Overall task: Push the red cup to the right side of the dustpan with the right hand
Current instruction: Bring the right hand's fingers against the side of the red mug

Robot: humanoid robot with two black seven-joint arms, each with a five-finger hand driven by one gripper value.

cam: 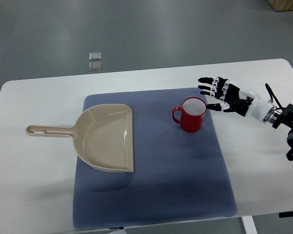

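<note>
Black-and-white right hand [223, 95] comes in from the right edge, fingers spread, gripping nothing; thumb tip looks to be at or just off the red cup [191, 114] rim. An open palm fits a push, not a grasp. Cup sits upright just left of the hand on the blue mat [185, 185], handle facing the beige dustpan [107, 139], which lies well apart on the mat's left. Cup's already right of the dustpan. Left hand not visible.

A glossy red cup [192, 115] and smooth beige plastic dustpan [107, 139] sit on a textured, matt blue cloth mat [185, 185].
</note>
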